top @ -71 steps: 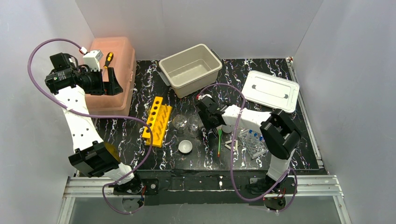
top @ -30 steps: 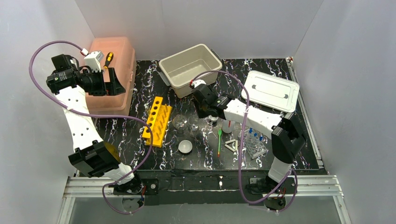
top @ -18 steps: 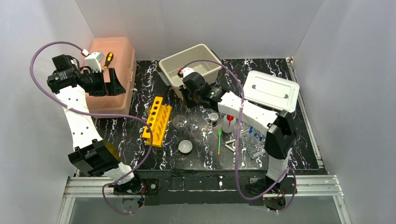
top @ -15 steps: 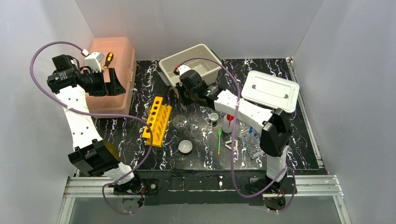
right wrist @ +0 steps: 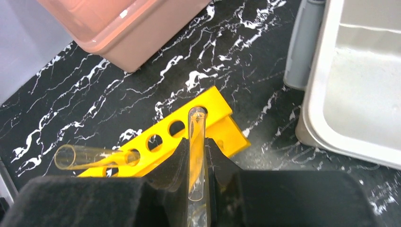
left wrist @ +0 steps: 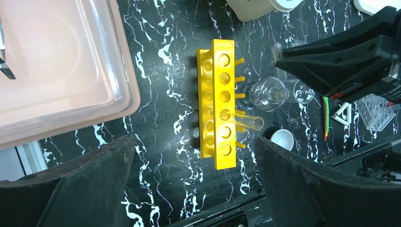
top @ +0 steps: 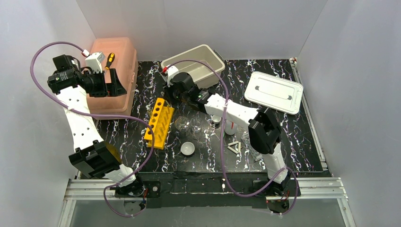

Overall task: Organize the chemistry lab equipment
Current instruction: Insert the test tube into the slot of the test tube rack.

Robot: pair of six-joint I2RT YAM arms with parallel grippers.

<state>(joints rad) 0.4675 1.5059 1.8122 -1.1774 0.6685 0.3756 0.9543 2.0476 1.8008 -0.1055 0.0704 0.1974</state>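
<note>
My right gripper (right wrist: 196, 142) is shut on a clear glass tube (right wrist: 196, 120), held upright over the far end of the yellow rack (right wrist: 217, 111). Another tube (right wrist: 90, 157) lies slanted in one of the rack's middle slots. From above, the right gripper (top: 169, 96) hovers at the rack's (top: 160, 124) far end. A flask (top: 181, 124), white bowl (top: 188, 149), green spoon (top: 221, 142), white triangle (top: 234, 147) and squeeze bottle (top: 230, 125) sit to the rack's right. My left gripper (left wrist: 194, 184) is open and empty, high over the pink box's edge (top: 113, 85).
A beige tub (top: 215, 59) stands at the back centre, close behind the right wrist. Its white lid (top: 274, 92) lies at the back right. The pink box (top: 118, 52) at the back left carries a screwdriver (top: 109, 59). Purple cables loop over the middle.
The right arm has swung left and back from the table's middle, carrying the glass tube to the rack's far end. The left arm has not moved.
</note>
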